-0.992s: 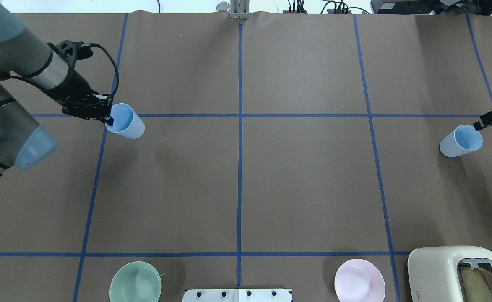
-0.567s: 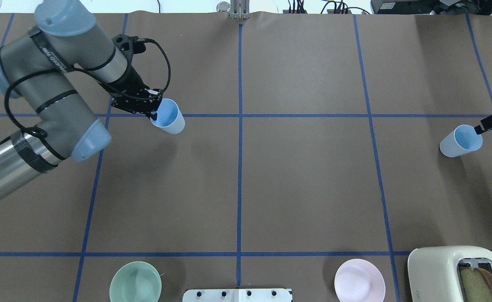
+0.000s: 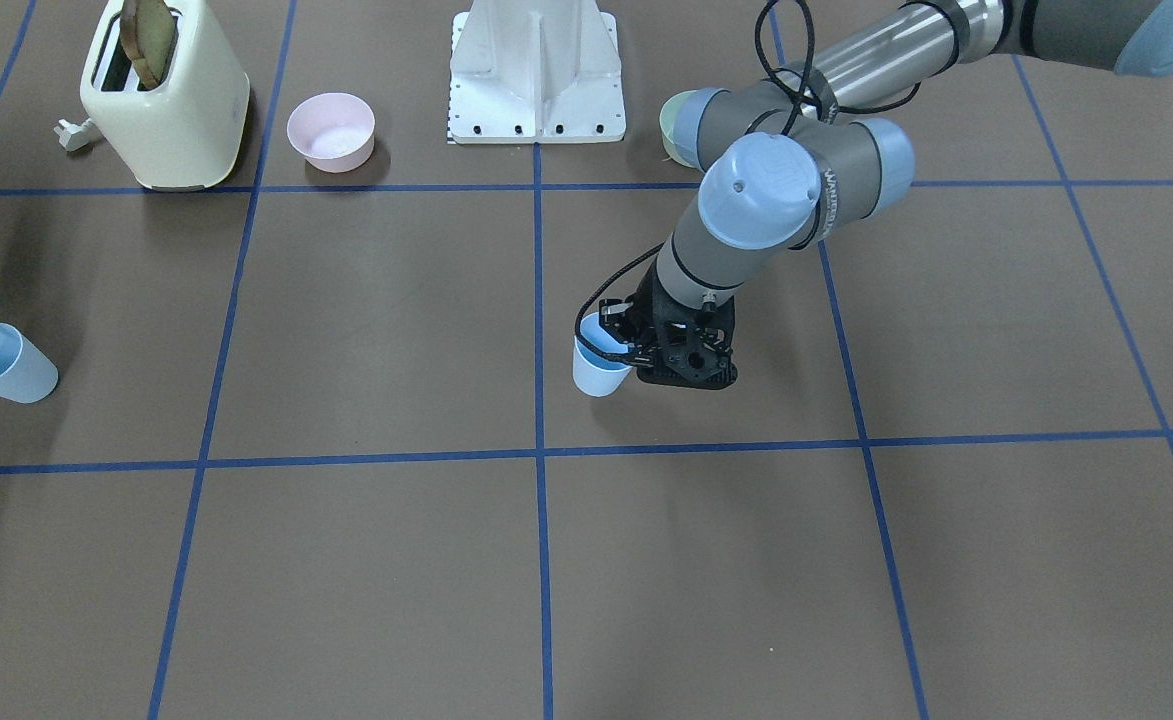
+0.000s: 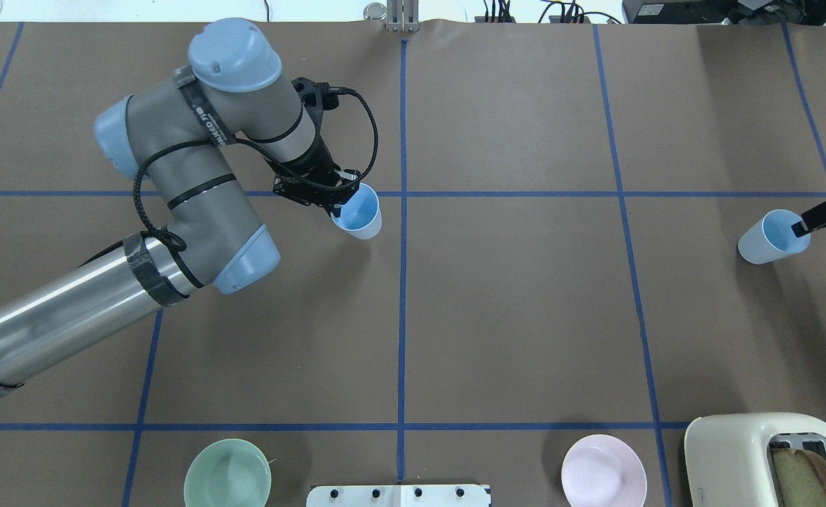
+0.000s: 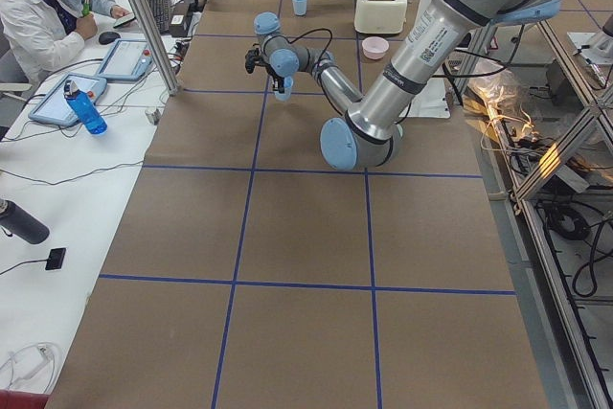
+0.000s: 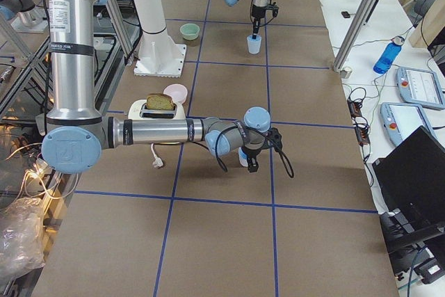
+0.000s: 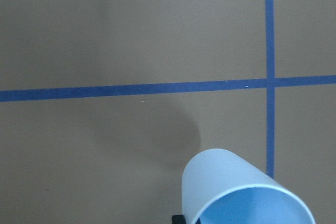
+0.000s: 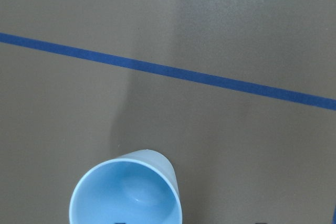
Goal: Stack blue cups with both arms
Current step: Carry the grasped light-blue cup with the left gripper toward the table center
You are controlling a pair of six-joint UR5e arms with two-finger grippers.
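My left gripper [image 4: 339,209] is shut on the rim of a pale blue cup [image 4: 358,214] and holds it slightly tilted above the table, just left of the centre line. In the front-facing view that cup [image 3: 596,372] hangs below the gripper [image 3: 618,350]. The second blue cup [image 4: 770,239] stands upright on the table at the far right. My right gripper [image 4: 801,227] is open. One finger sits inside this cup's rim and the other outside. The right wrist view shows this cup [image 8: 126,195] from above.
A cream toaster [image 4: 743,454] with bread, a pink bowl [image 4: 603,479], a green bowl [image 4: 227,473] and the white base plate [image 4: 398,495] line the near edge. An operator [image 5: 43,7] sits at a side desk.
My left arm has carried its cup to the right, from the left column almost to the centre line. The right finger has shifted down at the other cup's rim. That cup has not moved.
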